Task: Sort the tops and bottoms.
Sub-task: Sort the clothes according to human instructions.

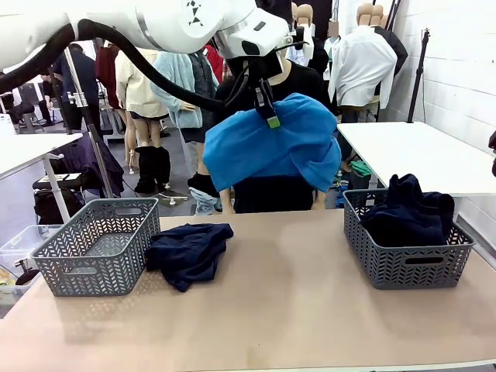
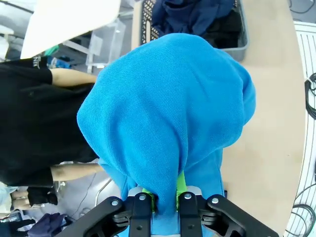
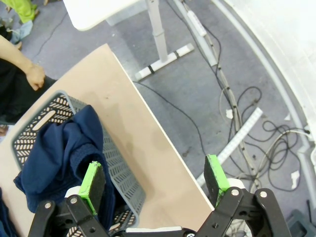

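The left gripper (image 1: 271,118) is pinched narrow on a fold of the blue top (image 1: 267,151), which hangs from its green pads and drapes below it, high over the table (image 1: 294,310) and just in front of the person. Well beneath it to its left a navy garment (image 1: 188,252) lies just beside a grey basket (image 1: 97,248); beneath to its right, a second basket (image 1: 407,267) holds dark clothes. The right gripper (image 3: 154,177) stands wide and holds nothing, with that second basket below one pad.

Tabletop (image 1: 310,302) free mid, navy garment (image 1: 188,252) left-ctr.
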Motion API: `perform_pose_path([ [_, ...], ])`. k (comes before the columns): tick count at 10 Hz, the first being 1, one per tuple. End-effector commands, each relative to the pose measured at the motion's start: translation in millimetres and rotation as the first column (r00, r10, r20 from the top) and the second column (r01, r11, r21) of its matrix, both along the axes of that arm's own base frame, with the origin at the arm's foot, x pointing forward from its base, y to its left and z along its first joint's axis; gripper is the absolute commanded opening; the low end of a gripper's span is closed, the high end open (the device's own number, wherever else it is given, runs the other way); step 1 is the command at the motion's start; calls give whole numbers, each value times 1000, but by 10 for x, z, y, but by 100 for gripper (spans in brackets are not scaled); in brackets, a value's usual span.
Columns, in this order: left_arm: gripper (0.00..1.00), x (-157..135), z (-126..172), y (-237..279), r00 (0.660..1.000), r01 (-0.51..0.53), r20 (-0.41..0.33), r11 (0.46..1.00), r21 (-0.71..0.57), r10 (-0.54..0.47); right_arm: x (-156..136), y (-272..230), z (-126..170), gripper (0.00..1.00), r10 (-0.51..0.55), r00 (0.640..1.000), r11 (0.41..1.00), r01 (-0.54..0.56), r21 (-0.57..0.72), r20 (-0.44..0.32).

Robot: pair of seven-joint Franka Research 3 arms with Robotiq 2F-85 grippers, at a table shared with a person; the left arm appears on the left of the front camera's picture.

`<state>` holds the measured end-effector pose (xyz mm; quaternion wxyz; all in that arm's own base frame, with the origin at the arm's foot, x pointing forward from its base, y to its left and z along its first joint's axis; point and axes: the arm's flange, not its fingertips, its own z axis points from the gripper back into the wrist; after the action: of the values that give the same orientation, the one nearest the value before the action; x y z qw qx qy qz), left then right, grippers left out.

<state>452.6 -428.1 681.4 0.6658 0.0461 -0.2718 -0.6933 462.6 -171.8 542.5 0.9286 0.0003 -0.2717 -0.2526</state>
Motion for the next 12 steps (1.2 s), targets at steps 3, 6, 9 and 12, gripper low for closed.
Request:
perform_pose_path([
  [3,0,112,-155,-84,999,9,-32,1000,15,-8,4,14,4,100,-1,1000,1000,1,-17,-14],
  [6,0,112,-155,-84,999,9,-32,1000,15,-8,4,14,4,100,-1,1000,1000,1,-17,-14],
  [9,0,112,-155,-84,999,9,-32,1000,15,-8,4,14,4,100,-1,1000,1000,1,-17,-14],
  [12,0,112,-155,-84,999,9,-32,1000,15,-8,4,14,4,100,-1,1000,1000,1,-17,-14],
])
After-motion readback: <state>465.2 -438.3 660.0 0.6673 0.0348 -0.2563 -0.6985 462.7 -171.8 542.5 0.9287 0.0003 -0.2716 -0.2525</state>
